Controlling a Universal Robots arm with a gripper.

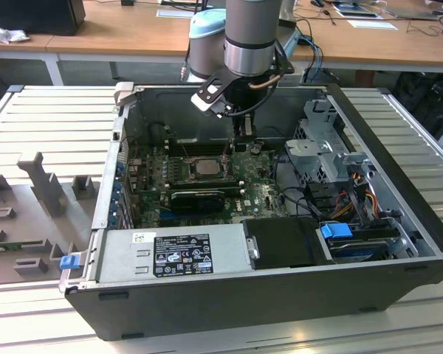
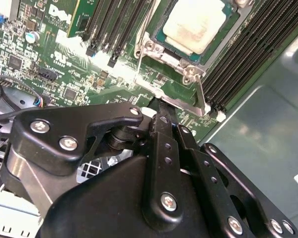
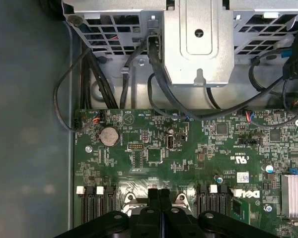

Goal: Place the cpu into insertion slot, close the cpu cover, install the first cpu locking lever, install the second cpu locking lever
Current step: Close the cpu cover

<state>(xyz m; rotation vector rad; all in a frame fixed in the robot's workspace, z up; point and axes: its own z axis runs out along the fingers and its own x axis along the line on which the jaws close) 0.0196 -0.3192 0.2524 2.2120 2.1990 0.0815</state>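
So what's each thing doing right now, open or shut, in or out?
Pale silver-beige square cpu, seated under its cover, face showing.
Dark-silver metal cpu cover, down around the cpu.
Black gripper, shut, tips close to the cover.
Black computer case, open, insides showing.

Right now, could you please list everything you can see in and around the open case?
case: one, black, open on the table
table: one, silver slats, under case
motherboard: one, green, case floor
cpu: one, pale silver, seated on motherboard
cover: one, dark silver, framing the cpu
memory slots: several, black, flanking the cpu
power supply: one, grey, along one case wall
drive cage: one, silver, beside motherboard
cables: several, black, between drive cage and motherboard
coin battery: one, silver, on motherboard
arm: one, grey, over the motherboard
gripper: one, black, shut, tips at cover's edge
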